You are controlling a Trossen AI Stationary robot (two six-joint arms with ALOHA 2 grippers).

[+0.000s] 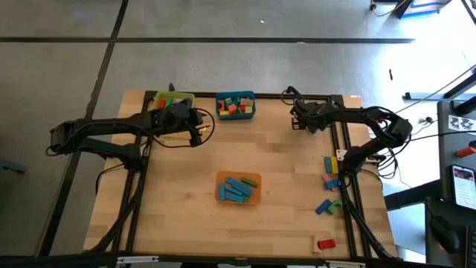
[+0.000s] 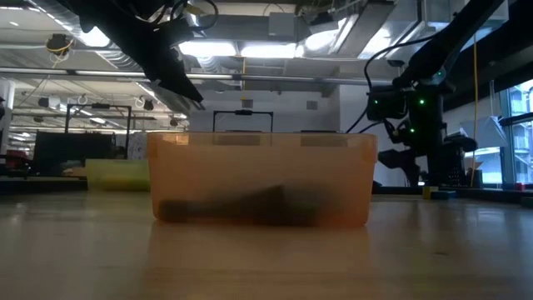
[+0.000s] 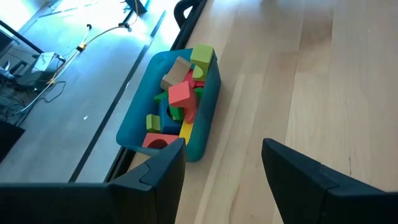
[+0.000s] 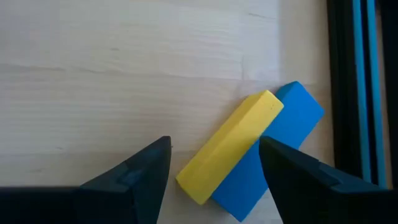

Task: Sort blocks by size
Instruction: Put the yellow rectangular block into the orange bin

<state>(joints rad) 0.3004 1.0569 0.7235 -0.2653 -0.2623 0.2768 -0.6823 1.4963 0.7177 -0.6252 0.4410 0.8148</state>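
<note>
Now hovering open-jawed: right gripper (image 4: 214,171) over a yellow block (image 4: 229,147) lying against a blue block (image 4: 270,149), at two o'clock on the table (image 1: 282,164). Probably light, rigid, smooth wood; gripping across the yellow bar's long sides looking best. Left gripper (image 3: 224,165) waiting part open near eleven o'clock. Teal bin (image 3: 138,124) holding mixed blocks; orange bin (image 1: 254,179) carrying blue ones; yellow bin (image 1: 186,96) contents unclear.

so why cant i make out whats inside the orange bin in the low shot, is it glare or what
Low view: backlit by the ceiling lights and windows, so the orange bin is dim and its contents show only as a blurred dark mass. High view: evenly lit, blue blocks clear inside. Right wrist view: sharp on the yellow block.
</note>
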